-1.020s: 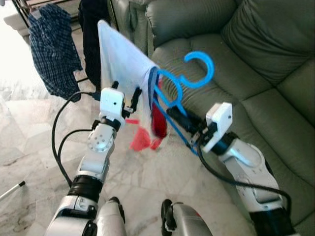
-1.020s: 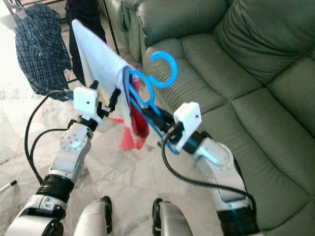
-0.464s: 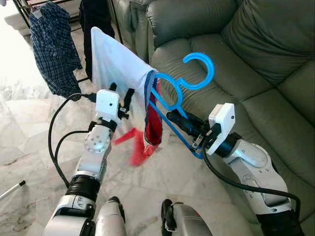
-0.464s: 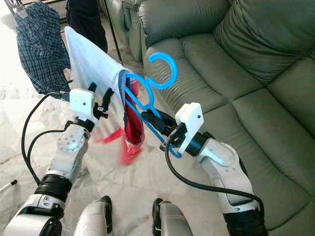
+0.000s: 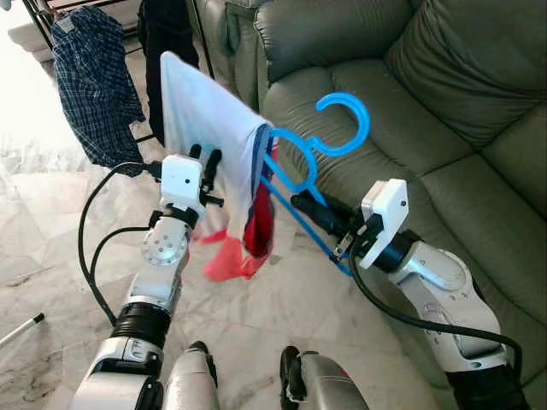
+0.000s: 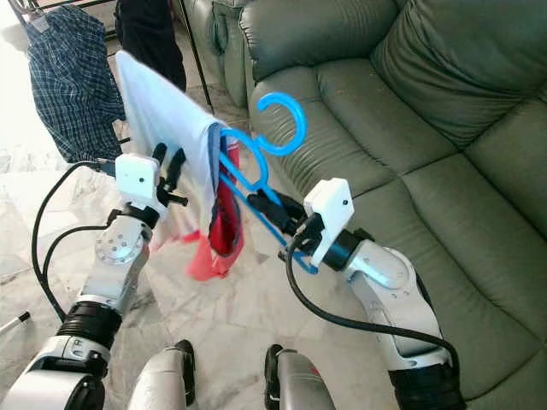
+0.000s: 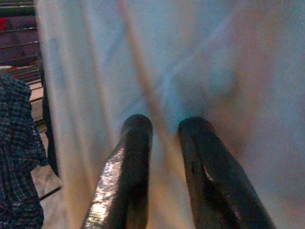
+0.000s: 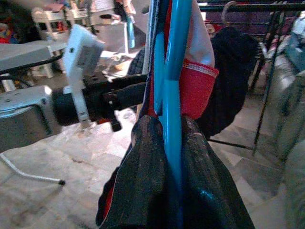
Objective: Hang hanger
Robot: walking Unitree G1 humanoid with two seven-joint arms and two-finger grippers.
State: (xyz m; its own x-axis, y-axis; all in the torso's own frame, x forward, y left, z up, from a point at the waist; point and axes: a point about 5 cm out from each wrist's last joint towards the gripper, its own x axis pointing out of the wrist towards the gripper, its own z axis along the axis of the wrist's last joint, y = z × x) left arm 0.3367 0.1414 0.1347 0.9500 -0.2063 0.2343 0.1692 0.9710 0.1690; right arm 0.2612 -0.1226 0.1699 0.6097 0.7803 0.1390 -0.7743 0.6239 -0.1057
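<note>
A blue plastic hanger (image 5: 346,124) carries a white garment (image 5: 209,115) with a red lower part (image 5: 256,231), held up in front of me. My right gripper (image 5: 301,202) is shut on the hanger's shoulder arm, and its fingers (image 8: 143,157) clamp the blue bar from both sides. My left gripper (image 5: 205,159) is at the white cloth's near face, to the left of the hanger. Its fingers (image 7: 131,157) stand slightly apart against the cloth, with nothing between them. The hanger's hook points up and right, free in the air.
A green leather sofa (image 5: 444,85) takes up the right and back. Behind on the left, a dark metal clothes rack (image 6: 195,60) holds a plaid shirt (image 5: 94,77) and a dark garment (image 5: 167,43). A marble floor (image 5: 51,231) lies below, with a white rod (image 5: 21,330) at its left edge.
My left gripper has shifted slightly to the left, still at the white cloth. The red part of the garment has swung. The right gripper keeps its hold, shifted slightly.
</note>
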